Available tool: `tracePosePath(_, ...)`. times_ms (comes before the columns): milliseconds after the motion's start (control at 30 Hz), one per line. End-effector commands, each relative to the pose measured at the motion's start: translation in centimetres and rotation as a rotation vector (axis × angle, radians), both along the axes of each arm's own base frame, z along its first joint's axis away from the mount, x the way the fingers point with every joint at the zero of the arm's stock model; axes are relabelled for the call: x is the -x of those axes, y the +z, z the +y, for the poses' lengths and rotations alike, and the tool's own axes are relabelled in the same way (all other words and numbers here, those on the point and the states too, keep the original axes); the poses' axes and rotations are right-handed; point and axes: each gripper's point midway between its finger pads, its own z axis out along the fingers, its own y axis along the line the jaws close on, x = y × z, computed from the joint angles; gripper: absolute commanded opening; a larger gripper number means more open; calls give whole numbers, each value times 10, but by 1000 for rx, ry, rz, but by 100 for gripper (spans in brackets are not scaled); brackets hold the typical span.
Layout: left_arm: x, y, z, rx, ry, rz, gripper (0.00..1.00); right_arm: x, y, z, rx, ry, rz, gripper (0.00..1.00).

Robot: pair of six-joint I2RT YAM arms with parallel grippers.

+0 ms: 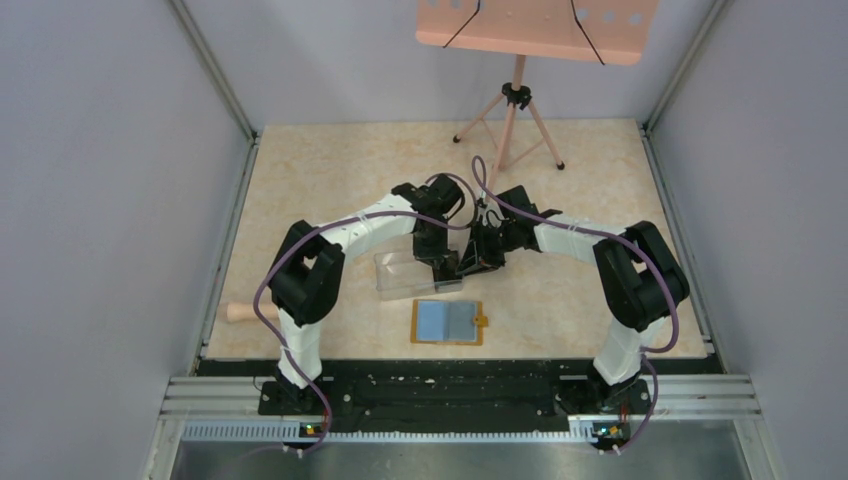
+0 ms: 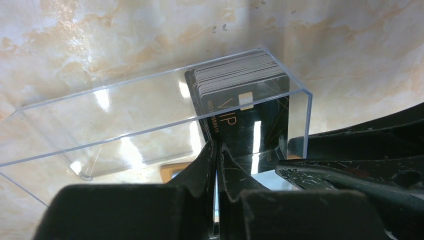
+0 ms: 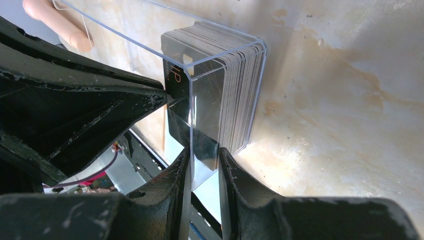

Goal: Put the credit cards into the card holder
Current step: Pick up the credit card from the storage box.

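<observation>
The credit cards point(image 2: 240, 85) stand on edge in a tight stack at one end of the clear box point(image 2: 125, 115) on the worktop point(image 1: 330, 170). The right claw point(image 3: 202, 165), set narrow, pinches the box wall at that end. The left claw point(image 2: 216, 150) is pressed closed against the front card, and I cannot tell whether it nips it. The card holder point(image 1: 448, 322) lies open just beside the box, on its near side.

Bright, even overhead light washed the surface point(image 1: 590, 190), leaving only faint, soft shadows beneath the arms point(image 1: 310, 275). In both wrist views, white glare streaked the clear plastic box point(image 2: 125, 115), and the near foreground was dark and blurred.
</observation>
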Motion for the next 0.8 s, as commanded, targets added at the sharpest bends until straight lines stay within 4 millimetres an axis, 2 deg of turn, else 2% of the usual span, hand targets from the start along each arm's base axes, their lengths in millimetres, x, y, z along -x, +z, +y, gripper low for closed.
tracePosePath(0,-10,27,-8,30,-1,-72,3,2,14,9,-40,33,-28,17)
tracePosePath(200,-12,35,-10,33,-3,-89,3,2,13,9,-37,33,-27,17)
tracePosePath(300,-10,33,-8,25,0,-82,7,2,12,8,-35,33,-26,17)
tracePosePath(400,-6,27,-4,27,16,-59,15,3,11,8,-32,34,-23,17)
tracePosePath(533,-1,17,-2,67,42,-26,21,5,8,7,-30,38,-15,17)
tracePosePath(767,6,0,-3,91,48,34,20,5,7,7,-28,39,-13,17)
